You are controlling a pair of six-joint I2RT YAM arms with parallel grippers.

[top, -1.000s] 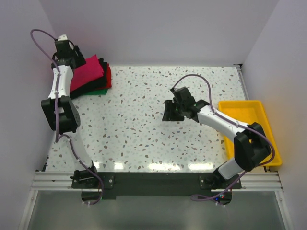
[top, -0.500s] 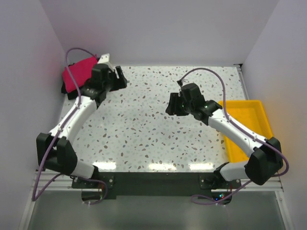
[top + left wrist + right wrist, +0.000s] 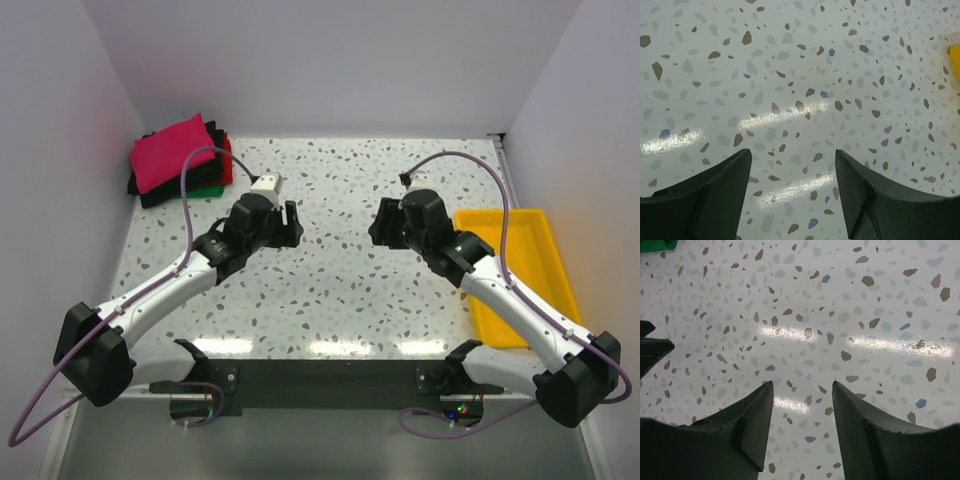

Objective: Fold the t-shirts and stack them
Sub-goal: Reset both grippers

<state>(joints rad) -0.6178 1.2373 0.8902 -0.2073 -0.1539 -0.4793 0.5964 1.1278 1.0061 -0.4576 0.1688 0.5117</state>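
The t-shirts sit in one pile at the far left corner of the tabletop (image 3: 330, 290), close to the left wall. The magenta-pink t-shirt (image 3: 172, 152) lies on top as a folded rectangle. A black t-shirt (image 3: 160, 194) is under it, the edge of a red t-shirt (image 3: 227, 160) shows at the pile's right side, and a green t-shirt (image 3: 207, 190) peeks out at the near edge. How neatly the lower layers are folded cannot be told from above.

Both arms are well apart from the pile, over the middle of the speckled tabletop. The left fingers (image 3: 290, 224) are spread wide with only bare surface between them in the left wrist view. The right fingers (image 3: 379, 226) are likewise parted and carry nothing. The yellow tray (image 3: 541, 222) lies at the right edge, beside the right arm.

No loose or unfolded shirt shows in any of the three views. Judging by that, the folding and stacking look finished or very nearly so. At most a tidying press on the pile remains, or the arms drawing back to rest.
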